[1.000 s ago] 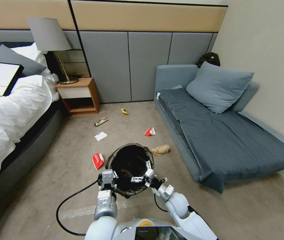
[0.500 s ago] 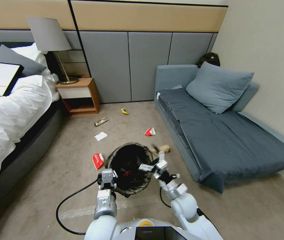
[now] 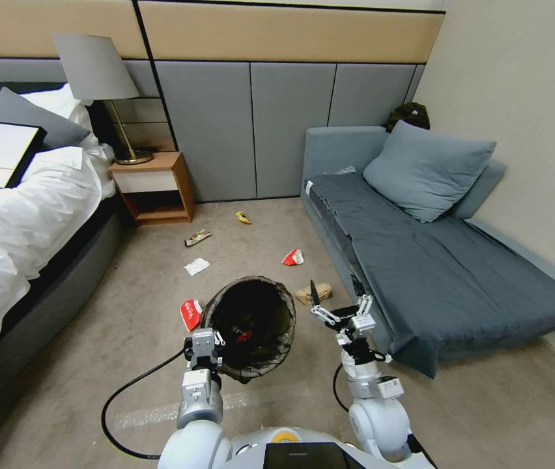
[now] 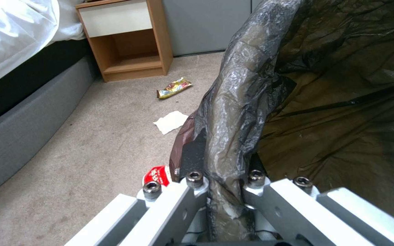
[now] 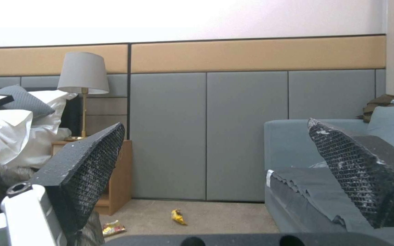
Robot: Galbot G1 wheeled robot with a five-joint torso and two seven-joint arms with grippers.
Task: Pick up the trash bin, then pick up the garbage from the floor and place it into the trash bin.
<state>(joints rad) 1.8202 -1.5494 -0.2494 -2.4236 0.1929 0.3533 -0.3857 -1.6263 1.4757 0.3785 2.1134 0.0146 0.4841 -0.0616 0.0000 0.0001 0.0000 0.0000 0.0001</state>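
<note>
1. Black liner over the rim is what my left tool has clamped — it holds the trash bin up off the carpet, mouth tilted open to take litter.
2. Right tool is spread wide and empty, beside the bin, over the tan paper bag — likely the nearest pick.
3. Red wrapper lies just left of the bin.

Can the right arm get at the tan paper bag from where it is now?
Probably yes. The right gripper is open and empty, well above the tan paper bag on bare carpet, nothing between them. The sofa edge is close, and the left gripper holds the trash bin clear.
</note>
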